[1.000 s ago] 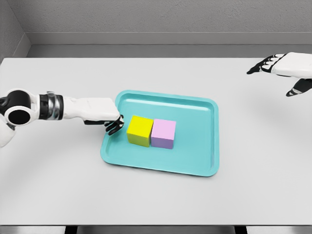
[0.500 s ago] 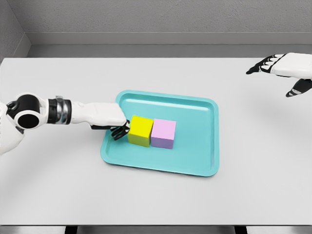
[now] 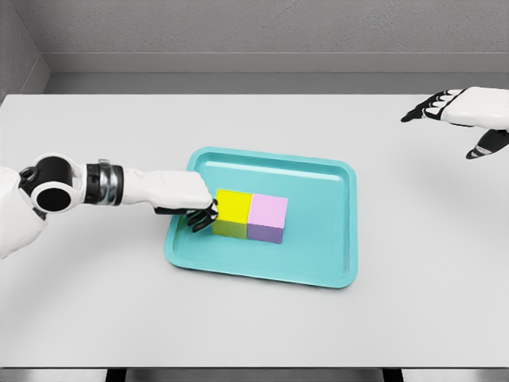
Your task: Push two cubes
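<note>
A yellow cube (image 3: 234, 208) and a pink cube (image 3: 268, 214) sit side by side, touching, inside a teal tray (image 3: 318, 255). My left hand (image 3: 202, 215) reaches in over the tray's left rim. Its curled dark fingertips (image 3: 205, 219) press against the yellow cube's left face, and it holds nothing. My right hand (image 3: 453, 107) hovers far off at the upper right above the table, fingers spread, with nothing in it.
The tray lies in the middle of a light grey table (image 3: 95, 302). To the right of the pink cube is bare tray floor (image 3: 318, 223), up to the raised right rim. A grey wall runs along the table's far edge.
My left hand has slid right over the tray rim and come against the yellow cube. Both cubes have shifted slightly to the right. The right hand has stayed put.
</note>
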You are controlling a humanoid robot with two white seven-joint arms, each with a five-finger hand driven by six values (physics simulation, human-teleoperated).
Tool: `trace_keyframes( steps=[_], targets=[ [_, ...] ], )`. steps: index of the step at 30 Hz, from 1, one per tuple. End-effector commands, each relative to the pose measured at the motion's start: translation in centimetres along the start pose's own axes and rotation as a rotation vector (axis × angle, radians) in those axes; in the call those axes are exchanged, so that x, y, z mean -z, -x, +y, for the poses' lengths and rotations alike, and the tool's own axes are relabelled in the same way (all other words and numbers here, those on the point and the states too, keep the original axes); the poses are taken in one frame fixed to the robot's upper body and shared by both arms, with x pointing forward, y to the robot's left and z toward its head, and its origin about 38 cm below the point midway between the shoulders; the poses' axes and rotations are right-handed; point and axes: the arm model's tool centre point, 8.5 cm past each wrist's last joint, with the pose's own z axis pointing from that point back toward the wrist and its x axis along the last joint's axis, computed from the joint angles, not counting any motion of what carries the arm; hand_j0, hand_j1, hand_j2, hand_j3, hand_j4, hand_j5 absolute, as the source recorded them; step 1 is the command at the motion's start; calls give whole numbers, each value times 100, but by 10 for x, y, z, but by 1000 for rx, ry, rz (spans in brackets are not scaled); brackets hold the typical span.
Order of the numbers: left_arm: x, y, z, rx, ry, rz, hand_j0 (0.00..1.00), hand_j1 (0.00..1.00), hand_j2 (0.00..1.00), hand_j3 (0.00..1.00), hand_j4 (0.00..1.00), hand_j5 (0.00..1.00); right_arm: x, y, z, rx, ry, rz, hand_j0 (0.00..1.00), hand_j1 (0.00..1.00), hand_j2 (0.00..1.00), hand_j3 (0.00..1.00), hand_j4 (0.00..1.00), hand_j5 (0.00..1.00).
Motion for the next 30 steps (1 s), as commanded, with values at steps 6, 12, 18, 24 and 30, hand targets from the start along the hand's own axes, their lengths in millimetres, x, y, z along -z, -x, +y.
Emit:
trace_keyframes(
  steps=[6,12,18,24,30],
  targets=[
    [0,0,1,0,-4,0,8,8,8,8,8,8,0,-1,-1,2,4,-1,100,100,100,100,100,100],
    [-32,12,2,-11,-2,54,10,10,10,10,10,10,0,0,-1,1,1,0,100,100,100,100,100,100],
    [-81,30,5,-76,-50,132,89,89,89,89,89,89,1,-2,1,-1,-5,-6,100,100,100,100,100,100],
    [-105,56,3,-168,-113,203,100,100,100,100,100,100,2,-4,0,-6,-4,-12,100,100,100,100,100,100],
    [-106,57,3,-168,-112,204,100,100,100,100,100,100,2,-5,0,-9,-5,-14,100,100,100,100,100,100]
  ],
)
